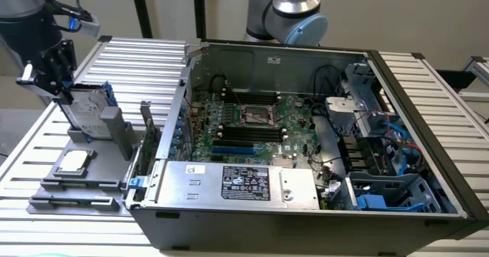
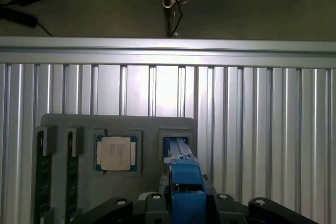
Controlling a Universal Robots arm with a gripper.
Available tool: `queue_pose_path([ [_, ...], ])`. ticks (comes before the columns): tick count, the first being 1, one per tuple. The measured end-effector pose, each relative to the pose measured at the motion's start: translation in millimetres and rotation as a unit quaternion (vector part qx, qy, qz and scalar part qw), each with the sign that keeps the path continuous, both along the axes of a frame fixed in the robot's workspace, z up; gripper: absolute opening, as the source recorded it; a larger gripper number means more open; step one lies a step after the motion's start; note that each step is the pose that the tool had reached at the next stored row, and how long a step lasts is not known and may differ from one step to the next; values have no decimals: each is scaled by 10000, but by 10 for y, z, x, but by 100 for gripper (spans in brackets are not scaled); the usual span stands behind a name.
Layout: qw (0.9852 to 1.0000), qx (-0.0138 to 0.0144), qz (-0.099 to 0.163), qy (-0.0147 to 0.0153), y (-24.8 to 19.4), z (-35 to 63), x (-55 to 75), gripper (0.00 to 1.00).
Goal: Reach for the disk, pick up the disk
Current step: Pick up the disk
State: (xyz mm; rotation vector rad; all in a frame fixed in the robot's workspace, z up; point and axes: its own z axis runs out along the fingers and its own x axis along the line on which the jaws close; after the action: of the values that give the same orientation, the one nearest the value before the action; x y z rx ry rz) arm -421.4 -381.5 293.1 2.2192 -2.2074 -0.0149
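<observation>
A ribbed aluminium table (image 1: 443, 85) carries an open black computer case (image 1: 306, 225) and, at the exterior view's left, a flat grey plastic tray (image 1: 38, 202). The arm reaches down over the tray's far end, its black gripper (image 1: 59, 91) at the top edge of the silver-grey, blue-bracketed disk (image 1: 86, 113), which stands tilted on edge in a tray slot. Whether the gripper has closed on it cannot be told. The tray also holds a square silver processor chip (image 1: 74, 161) and two green memory sticks (image 2: 42, 177).
</observation>
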Motion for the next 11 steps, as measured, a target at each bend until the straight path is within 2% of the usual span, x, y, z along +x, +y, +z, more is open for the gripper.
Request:
queue_pose_path([
  [11,10000,0,0,-1,-15,-1,0,33],
])
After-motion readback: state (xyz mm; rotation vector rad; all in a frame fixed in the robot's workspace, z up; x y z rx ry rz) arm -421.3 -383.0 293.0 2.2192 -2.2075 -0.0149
